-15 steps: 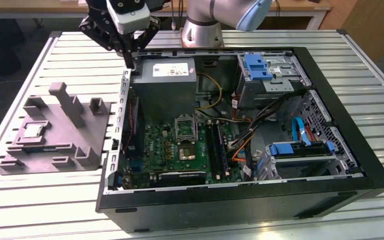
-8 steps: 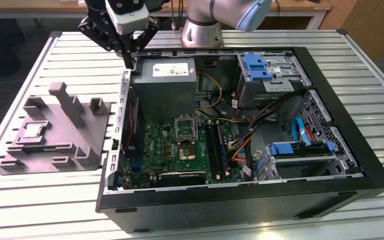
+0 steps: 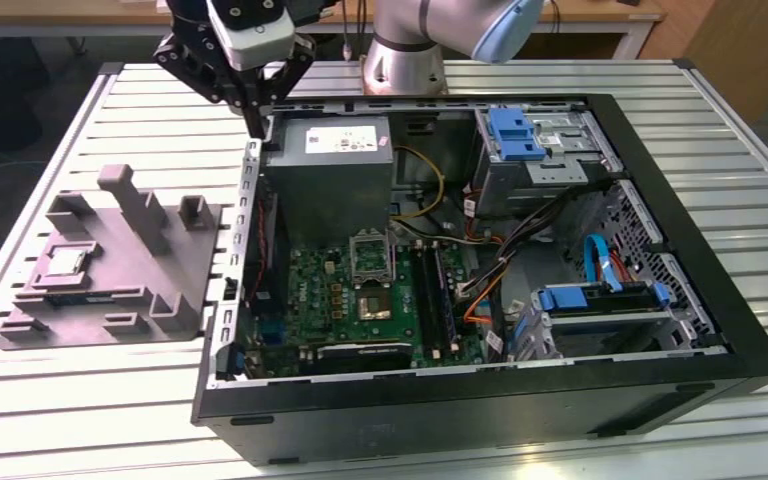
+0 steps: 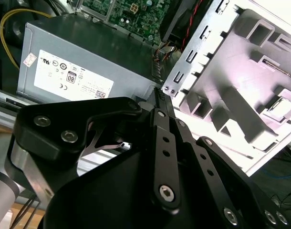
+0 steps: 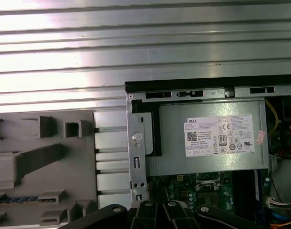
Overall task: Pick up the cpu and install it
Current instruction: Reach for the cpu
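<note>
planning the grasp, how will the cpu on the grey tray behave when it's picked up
The cpu looks thin, flat and metal-topped, so probably stiff and light. It lies flat in a recess of the tray, so it should not roll or tip, but likely offers little edge to grip. Its smooth top may be slippery.

In the exterior view, the green board (image 3: 331, 290) lies open from above inside the case (image 3: 491, 400). The power supply (image 3: 324, 185) walls its 12 o'clock side, loose cables (image 3: 488, 268) crowd 3 o'clock, and the case's side wall (image 3: 244, 240) stands at 9 o'clock, between board and grey fixture (image 3: 117, 290). From the fixture rise upright posts (image 3: 137, 205); open surface (image 3: 91, 400) lies at its 6 o'clock. The hand (image 3: 259, 114) hangs above that wall's 12 o'clock end.
</note>
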